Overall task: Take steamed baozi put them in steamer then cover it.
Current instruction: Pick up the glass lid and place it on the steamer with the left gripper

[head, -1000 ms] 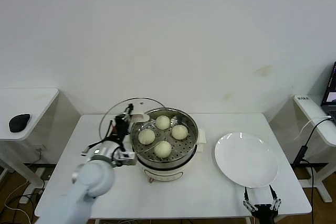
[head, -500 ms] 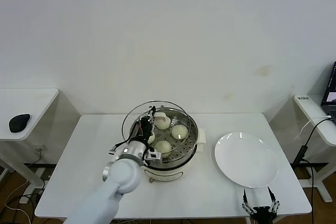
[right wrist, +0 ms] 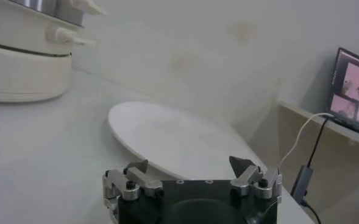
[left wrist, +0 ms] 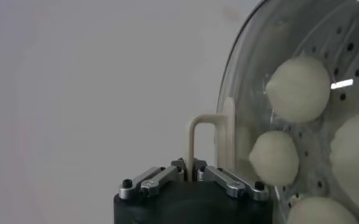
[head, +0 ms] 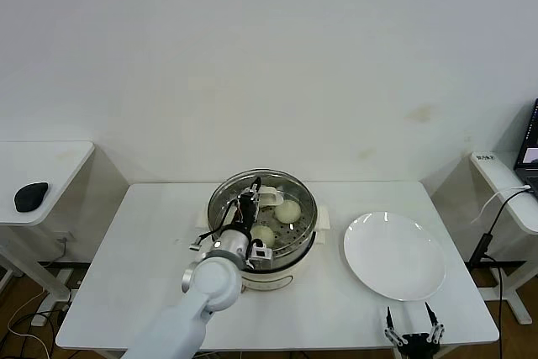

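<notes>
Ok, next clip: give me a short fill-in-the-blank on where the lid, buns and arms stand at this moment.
1. The left gripper is shut on the lid's ____.
2. The glass lid is over the ____.
3. The plate holds ____ buns; the buns all lie in the pot.
4. The right gripper, fingers ____, waits near the table's front edge by the plate.

Missing words: handle; steamer; no; open
</notes>
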`<state>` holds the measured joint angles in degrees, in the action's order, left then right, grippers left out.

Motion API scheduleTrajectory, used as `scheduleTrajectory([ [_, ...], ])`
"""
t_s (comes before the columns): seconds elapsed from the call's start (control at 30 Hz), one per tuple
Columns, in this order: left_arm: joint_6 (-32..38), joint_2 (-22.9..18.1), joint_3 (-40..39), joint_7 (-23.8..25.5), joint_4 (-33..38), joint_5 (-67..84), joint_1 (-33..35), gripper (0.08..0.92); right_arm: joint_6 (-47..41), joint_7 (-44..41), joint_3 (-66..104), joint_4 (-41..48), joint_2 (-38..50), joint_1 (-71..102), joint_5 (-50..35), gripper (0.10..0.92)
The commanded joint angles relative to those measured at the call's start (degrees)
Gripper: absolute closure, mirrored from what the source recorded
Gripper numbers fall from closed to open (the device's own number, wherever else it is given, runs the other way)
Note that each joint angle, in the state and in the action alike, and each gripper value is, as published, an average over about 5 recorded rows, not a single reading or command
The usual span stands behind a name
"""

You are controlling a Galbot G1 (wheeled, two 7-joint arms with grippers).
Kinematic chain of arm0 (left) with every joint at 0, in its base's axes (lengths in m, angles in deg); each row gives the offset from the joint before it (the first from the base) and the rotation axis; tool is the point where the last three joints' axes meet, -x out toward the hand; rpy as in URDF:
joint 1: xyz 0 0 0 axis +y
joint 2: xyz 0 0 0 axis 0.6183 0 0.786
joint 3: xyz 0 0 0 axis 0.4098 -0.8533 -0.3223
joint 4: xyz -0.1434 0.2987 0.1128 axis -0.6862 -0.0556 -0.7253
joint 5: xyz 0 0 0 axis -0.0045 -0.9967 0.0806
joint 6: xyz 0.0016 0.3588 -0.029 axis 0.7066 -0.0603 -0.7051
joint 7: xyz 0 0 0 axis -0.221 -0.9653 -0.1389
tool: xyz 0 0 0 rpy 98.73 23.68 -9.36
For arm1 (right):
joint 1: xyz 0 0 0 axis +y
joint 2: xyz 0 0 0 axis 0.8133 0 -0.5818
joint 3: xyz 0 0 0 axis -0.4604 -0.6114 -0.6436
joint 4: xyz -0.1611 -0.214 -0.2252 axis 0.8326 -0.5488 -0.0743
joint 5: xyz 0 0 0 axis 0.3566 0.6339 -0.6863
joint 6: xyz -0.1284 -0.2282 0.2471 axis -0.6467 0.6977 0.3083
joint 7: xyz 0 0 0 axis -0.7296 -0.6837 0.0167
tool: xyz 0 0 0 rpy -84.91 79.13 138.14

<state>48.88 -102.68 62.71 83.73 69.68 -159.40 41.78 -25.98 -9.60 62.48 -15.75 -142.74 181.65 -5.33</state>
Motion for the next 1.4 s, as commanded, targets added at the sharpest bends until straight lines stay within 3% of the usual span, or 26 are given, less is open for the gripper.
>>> scheduleTrajectory([
  [0.03, 0.11, -1.13, -0.51, 0.20, -0.63, -1.09, 0.47, 0.856, -0.04, 0.06, -0.49, 0.20, -0.04, -0.06, 0.21, 0.203],
  [0.87, 1.61, -1.65, 1.27, -1.76, -0.81, -0.82, 1.40, 0.852, -0.38, -0.04, -1.56, 1.04, -0.01, -0.41, 0.56, 0.203],
  [1.17, 1.23, 1.55, 3.37, -2.63, 7.32, 3.71, 6.74, 0.635, -0.19, -0.09, -1.80, 1.25, -0.02, -0.47, 0.73, 0.203],
  [1.4, 1.38, 7.65, 7.96, -6.37, 19.37, 17.87, 17.31, 0.401, -0.18, -0.11, -1.74, 0.41, 0.01, -0.18, 0.67, 0.203],
])
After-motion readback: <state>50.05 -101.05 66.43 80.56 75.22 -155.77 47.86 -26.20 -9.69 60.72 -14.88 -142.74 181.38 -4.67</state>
